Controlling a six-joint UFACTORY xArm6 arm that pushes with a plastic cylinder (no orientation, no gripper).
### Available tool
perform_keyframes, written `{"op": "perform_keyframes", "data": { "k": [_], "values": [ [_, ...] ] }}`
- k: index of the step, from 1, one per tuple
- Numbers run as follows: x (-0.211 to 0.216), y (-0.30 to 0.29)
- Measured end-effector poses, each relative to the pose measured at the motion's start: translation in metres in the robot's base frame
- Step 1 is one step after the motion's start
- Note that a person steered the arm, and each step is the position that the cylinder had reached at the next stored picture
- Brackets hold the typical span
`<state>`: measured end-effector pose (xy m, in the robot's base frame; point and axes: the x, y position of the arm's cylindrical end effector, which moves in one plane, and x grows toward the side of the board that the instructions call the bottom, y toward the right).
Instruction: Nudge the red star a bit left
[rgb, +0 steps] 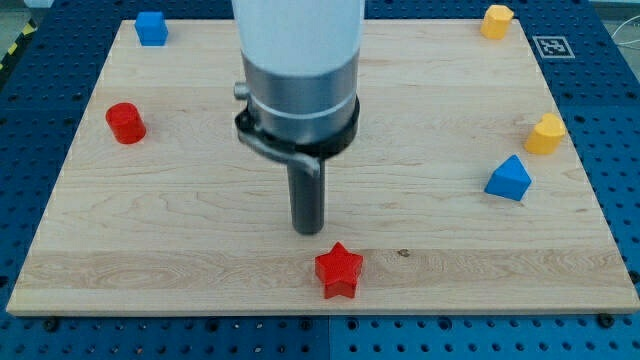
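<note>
closest to the view's bottom edge sits the red star (338, 271), flat on the wooden board (200, 250), a little right of the middle and near the board's lower rim. just above it, toward the view's top and slightly to the view's left, the rod comes down and my tip (307, 232) ends just beside the star's upper left points. from here it looks like a thin strip of bare wood shows between them, though i cannot tell for certain whether they touch. there is no hand or claw on this arm, only the straight dark rod, so nothing opens, closes or holds anything.

above the rod the arm's grey collar and pale round body (298, 60) fill the middle of the view and hide the board behind them.

further out, on the view's right, a blue block with a peaked, house-like shape (509, 178) lies near the right rim, and a yellow block (545, 134) sits just above it. on the view's left a red cylinder (126, 122) stands well apart from the star.

farthest away, a blue cube (151, 27) sits in the top left corner and another yellow block (496, 20) in the top right corner.
</note>
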<state>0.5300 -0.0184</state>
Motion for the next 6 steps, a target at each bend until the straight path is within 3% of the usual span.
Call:
{"op": "perform_keyframes", "data": {
  "k": [1, 2, 3, 6],
  "values": [
    [0.000, 0.044],
    [0.027, 0.096],
    [0.051, 0.110],
    [0.062, 0.056]
  ]
}}
